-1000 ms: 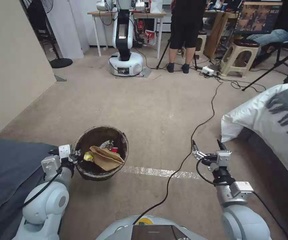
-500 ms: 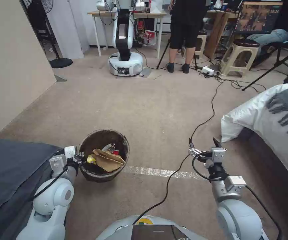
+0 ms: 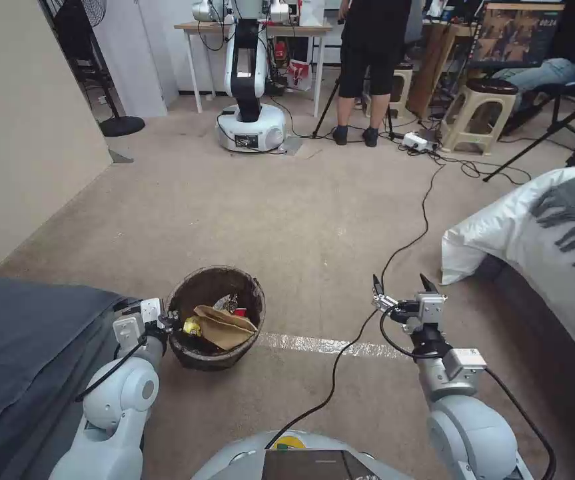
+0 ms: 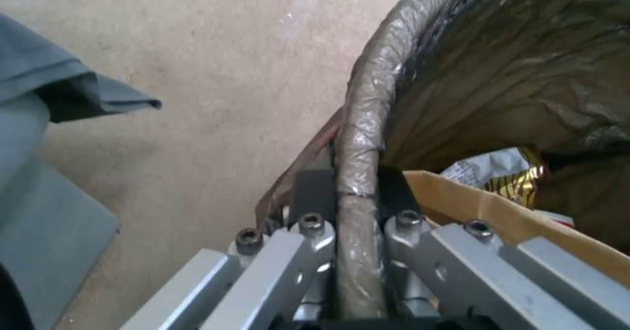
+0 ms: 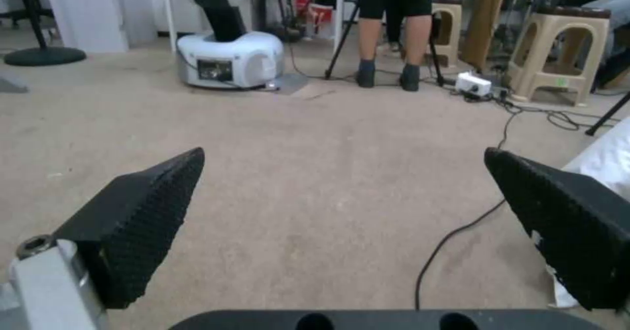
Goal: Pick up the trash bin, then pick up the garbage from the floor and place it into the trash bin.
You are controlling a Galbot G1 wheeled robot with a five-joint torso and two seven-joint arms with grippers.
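While left end effector [image 3: 170, 321] clamps trash bin [image 3: 217, 360] rim, carpet [image 3: 314, 220] lies open.

The trash bin [image 3: 217, 320] shows its dark liner and the trash inside from the head cam; the white wall is in sight at the back. A flat brown paper bag [image 3: 224, 327] covers most of what's inside, so the bits poking out beside it are too small to identify. In the left wrist shot the left claw [image 4: 354, 192] leaves the stretch of rim between its fingers in view, and the bin runs off the frame. The right claw [image 5: 341, 222] has both fingers cut at the edges. The person by the far table [image 3: 254, 28] is cropped at the waist.
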